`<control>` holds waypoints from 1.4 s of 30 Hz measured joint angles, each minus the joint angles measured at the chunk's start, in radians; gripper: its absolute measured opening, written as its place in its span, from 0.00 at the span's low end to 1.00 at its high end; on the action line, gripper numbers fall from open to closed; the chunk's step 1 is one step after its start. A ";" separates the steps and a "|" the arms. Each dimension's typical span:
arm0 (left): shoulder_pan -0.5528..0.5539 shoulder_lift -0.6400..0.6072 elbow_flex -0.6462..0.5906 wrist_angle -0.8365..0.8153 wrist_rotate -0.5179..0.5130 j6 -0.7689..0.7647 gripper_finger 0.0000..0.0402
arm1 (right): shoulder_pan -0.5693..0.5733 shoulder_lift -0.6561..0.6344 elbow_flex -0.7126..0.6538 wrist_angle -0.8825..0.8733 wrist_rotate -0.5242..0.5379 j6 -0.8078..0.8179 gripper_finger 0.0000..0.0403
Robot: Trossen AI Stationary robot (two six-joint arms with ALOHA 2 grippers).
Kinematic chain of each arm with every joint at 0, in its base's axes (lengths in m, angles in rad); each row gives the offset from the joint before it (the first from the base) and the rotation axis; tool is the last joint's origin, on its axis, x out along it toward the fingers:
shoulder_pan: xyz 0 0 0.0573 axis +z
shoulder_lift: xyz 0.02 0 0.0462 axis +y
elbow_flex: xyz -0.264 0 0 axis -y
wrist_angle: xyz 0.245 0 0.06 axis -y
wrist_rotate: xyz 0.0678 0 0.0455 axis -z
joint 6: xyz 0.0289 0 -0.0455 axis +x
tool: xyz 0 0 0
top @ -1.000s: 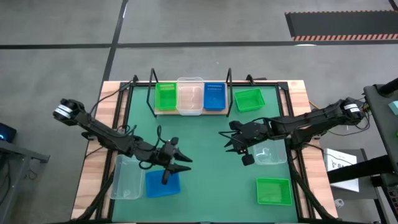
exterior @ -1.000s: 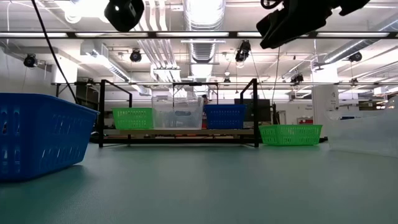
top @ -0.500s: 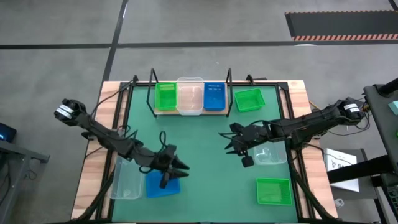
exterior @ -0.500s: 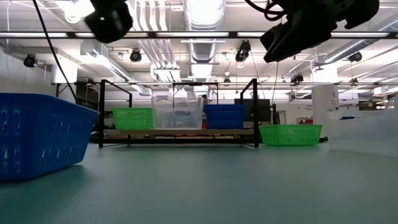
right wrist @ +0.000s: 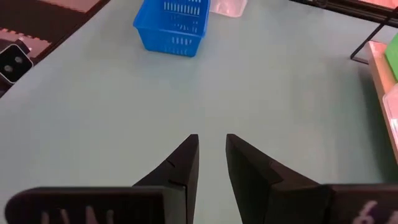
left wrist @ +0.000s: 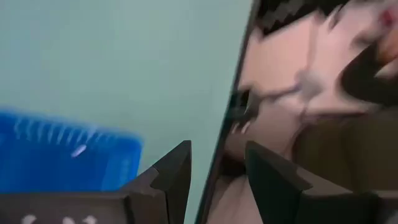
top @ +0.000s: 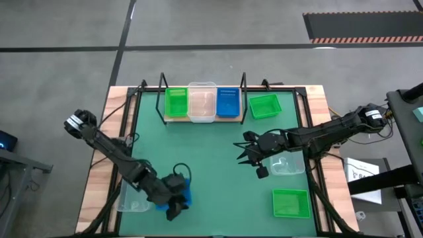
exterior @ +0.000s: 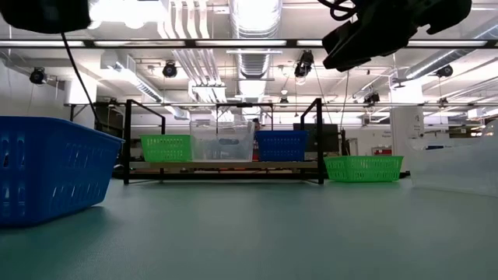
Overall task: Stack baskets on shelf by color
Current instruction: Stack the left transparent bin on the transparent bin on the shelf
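On the shelf [top: 202,118] a green basket [top: 176,102], a clear basket [top: 202,103] and a blue basket [top: 227,101] stand side by side. On the mat rest one green basket [top: 264,106] right of the shelf, another green one [top: 291,203] near right, a clear one [top: 289,164] at the right edge, a clear one [top: 132,194] near left, and a blue basket [top: 187,192]. My left gripper [top: 175,206] hovers open over that blue basket's near side, with the basket [left wrist: 62,155] beside its fingers. My right gripper [top: 246,153] hangs above mid-table, fingers a narrow gap apart.
The mat's middle [top: 205,152] between the two arms is bare. Black wire uprights [top: 160,92] stand at both shelf ends. The left wrist view shows the table's dark frame and wooden edge [left wrist: 280,124] close to the left fingers.
My left arm has swung toward the table's near edge and turned, so its gripper has gone from beside the blue basket's far side to above its near side. The baskets have stayed put, and my right gripper has barely shifted.
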 joint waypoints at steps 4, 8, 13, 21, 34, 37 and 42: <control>-0.003 0.048 0.062 -0.152 0.064 0.000 0.33 | 0.000 0.000 0.000 -0.001 0.000 0.020 0.18; -0.003 0.055 0.067 -0.236 0.076 -0.004 0.33 | 0.000 0.000 0.000 -0.006 0.000 0.049 0.18; -0.003 0.036 0.067 -0.337 0.093 -0.101 0.33 | 0.000 0.000 0.000 -0.009 0.000 0.077 0.18; -0.021 0.019 0.121 -0.418 0.301 -0.202 0.33 | 0.000 0.000 0.000 -0.008 0.044 0.071 0.18; -0.292 0.016 0.189 -0.687 0.382 -0.185 0.33 | -0.001 0.000 0.000 0.022 0.083 0.066 0.18; -0.340 0.016 0.165 -0.697 0.376 -0.184 0.36 | -0.001 0.000 0.000 0.022 0.083 0.066 0.18; -0.376 0.017 0.114 -0.704 0.356 -0.182 0.44 | 0.000 0.000 0.000 0.022 0.080 0.067 0.18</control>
